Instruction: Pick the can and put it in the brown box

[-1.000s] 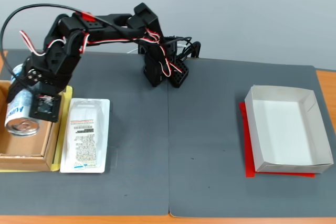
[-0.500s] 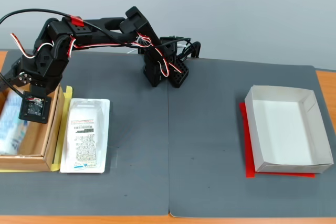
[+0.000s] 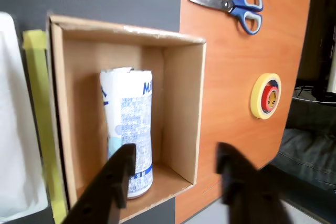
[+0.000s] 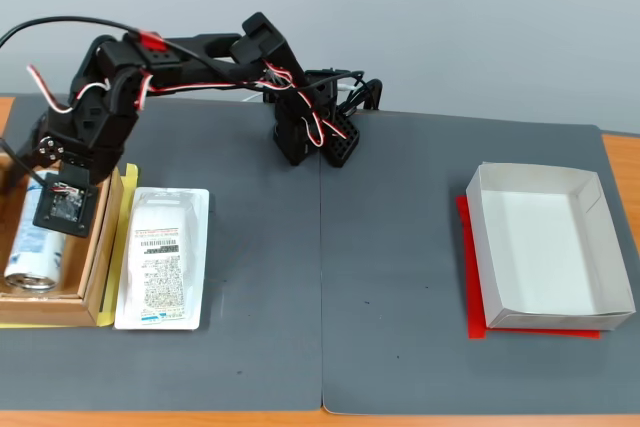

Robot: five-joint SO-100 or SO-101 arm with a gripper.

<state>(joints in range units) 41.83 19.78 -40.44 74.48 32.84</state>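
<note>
Hovering with my claw (image 3: pixel 173 177) partly open and holding nothing, I see its two dark fingers at the bottom of the wrist view, one finger (image 3: pixel 118 174) overlapping the lower end of the can (image 3: pixel 128 124), the other over the bare wood of the counter (image 3: pixel 236 77). The can lies on its side inside the brown box (image 3: pixel 186 108), just beyond my fingertips and not gripped. Its white skin carries light-blue print and dark-blue lettering, of which I can make out only a large "M" near the far end; the finer text is too small to read.

In the fixed view the can (image 4: pixel 35 237) lies lengthwise in the brown box (image 4: pixel 95 257) at the left edge, silver end toward the camera, with my claw (image 4: pixel 65 202) above it. Just right of the box sits a white blister pack (image 4: pixel 163 257) with a barcode label, its text unreadable.

Farther off on the counter lie blue-handled scissors (image 3: pixel 231 6) and a roll of yellow tape (image 3: pixel 266 95). Well apart at the right, on the dark mat (image 4: pixel 350 277), stands a white paper tray (image 4: pixel 550 247) on a red sheet (image 4: pixel 470 267).
</note>
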